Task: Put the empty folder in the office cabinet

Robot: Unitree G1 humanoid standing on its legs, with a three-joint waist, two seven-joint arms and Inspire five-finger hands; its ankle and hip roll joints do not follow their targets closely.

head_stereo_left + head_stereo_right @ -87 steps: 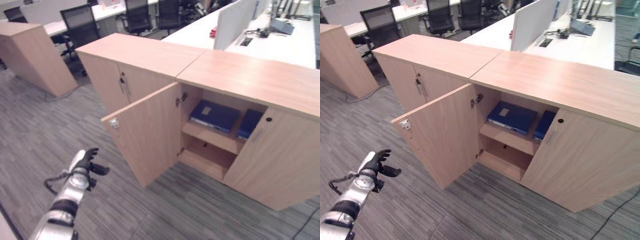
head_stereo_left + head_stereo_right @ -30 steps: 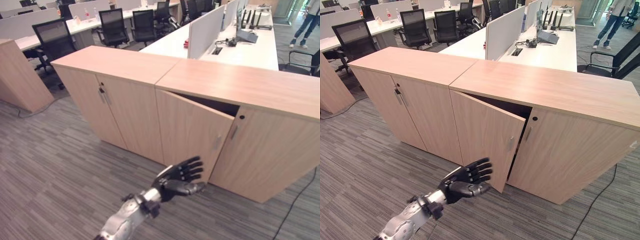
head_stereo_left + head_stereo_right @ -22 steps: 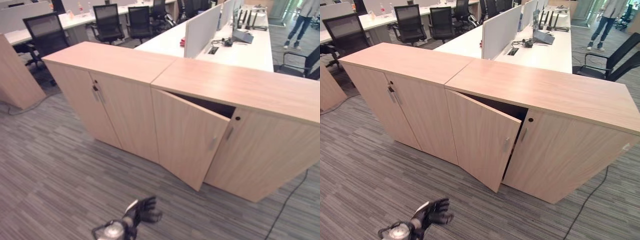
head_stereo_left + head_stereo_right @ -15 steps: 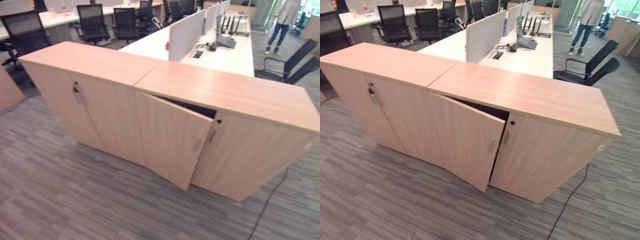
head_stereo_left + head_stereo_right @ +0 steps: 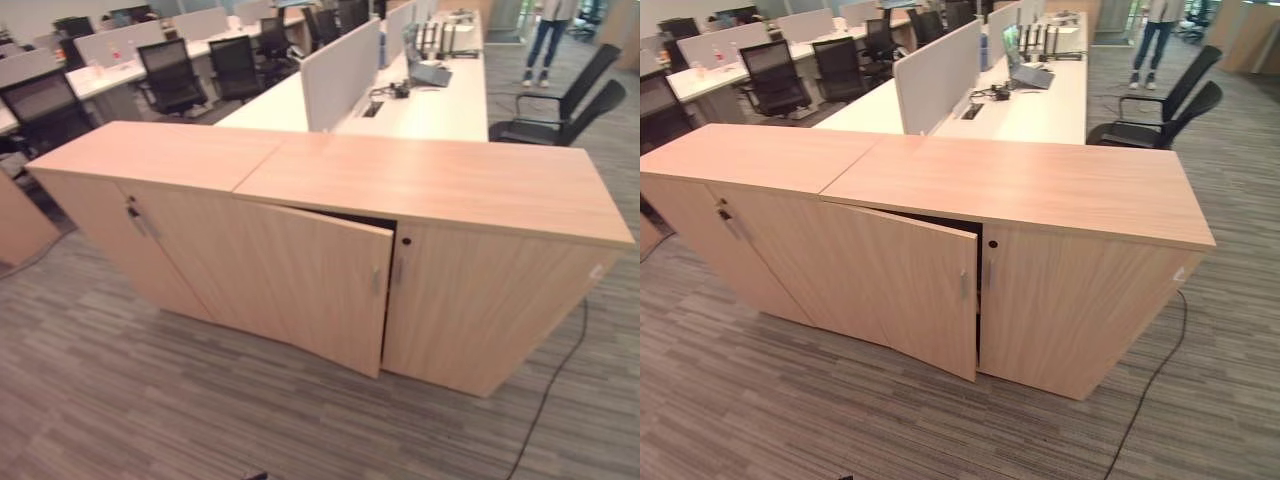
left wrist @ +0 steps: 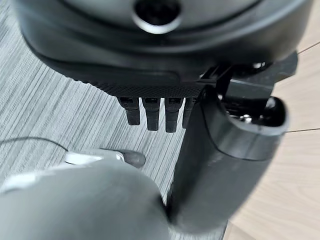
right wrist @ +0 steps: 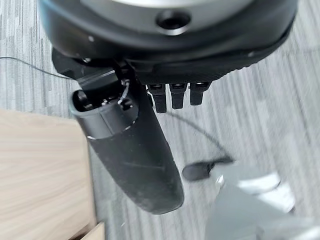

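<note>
Standing ajar, the light wood cabinet door (image 5: pixel 318 280) could swing wide; both hands, left (image 6: pixel 165 112) and right (image 7: pixel 150 100), hang relaxed, holding nothing.

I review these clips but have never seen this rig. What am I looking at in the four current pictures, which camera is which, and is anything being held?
This is a humanoid robot with two dark, fingered hands. The two wide pictures come from its head cameras and show the same scene from slightly different spots: a light wood office cabinet on grey carpet, with one cabinet door standing slightly ajar. Behind it are a white desk, office chairs and a person standing far off. The two close pictures come from wrist cameras. One looks along the left hand, the other along the right hand. Both hang over the carpet with relaxed fingers, holding nothing.
</note>
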